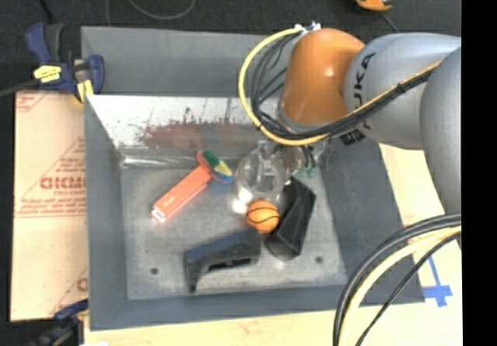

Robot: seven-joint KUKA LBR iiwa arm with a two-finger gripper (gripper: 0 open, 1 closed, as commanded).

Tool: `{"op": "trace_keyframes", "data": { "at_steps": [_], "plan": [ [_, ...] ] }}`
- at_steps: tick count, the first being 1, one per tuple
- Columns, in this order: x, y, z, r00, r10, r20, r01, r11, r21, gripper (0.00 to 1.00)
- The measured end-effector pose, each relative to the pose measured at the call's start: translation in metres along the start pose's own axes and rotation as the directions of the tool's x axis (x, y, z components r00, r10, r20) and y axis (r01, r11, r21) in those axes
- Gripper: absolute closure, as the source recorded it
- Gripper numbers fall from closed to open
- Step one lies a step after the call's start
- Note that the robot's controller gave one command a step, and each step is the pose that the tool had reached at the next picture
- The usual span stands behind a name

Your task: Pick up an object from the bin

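Nearest the camera: black pistol-shaped thing (224, 253), flat on the bin (124, 205) floor, just camera-side and view-left of the small orange ball (263, 216). Black oblong pouch (293, 220) touches the ball on its view-right. The ball sits mid-floor, and a small white bit (239, 201) is just view-left of it. Gripper (261, 175) hangs just behind the ball, low over the floor and close to it but not round it. Pincer state: can't tell, the orange wrist cover (318, 77) and cables hide too much. Nothing visibly held. Orange flat bar (182, 192) lies diagonally, well view-left of the ball. A small multicoloured piece (218, 167) is at the bar's far end, behind and view-left of the ball. A green scrap (311, 172) is behind and view-right of the ball.
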State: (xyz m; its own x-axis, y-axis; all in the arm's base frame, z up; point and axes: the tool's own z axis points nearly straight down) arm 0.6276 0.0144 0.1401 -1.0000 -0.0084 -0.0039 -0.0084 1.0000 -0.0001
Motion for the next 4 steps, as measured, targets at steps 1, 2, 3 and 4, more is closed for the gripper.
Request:
{"op": "trace_keyframes", "data": {
  "at_steps": [1, 2, 3, 4],
  "plan": [
    [0.056, -0.031, 0.041, 0.997, 0.058, 0.05, -0.058, 0.998, -0.008, 1.0],
    [0.069, -0.033, 0.052, 0.998, 0.056, 0.005, -0.056, 0.998, -0.003, 0.0],
    [0.068, -0.033, 0.052, 0.998, 0.056, 0.005, -0.056, 0.998, -0.003, 0.0],
    [0.086, -0.028, 0.053, 0.993, 0.113, 0.033, -0.113, 0.994, -0.003, 0.0]
  ]
}}
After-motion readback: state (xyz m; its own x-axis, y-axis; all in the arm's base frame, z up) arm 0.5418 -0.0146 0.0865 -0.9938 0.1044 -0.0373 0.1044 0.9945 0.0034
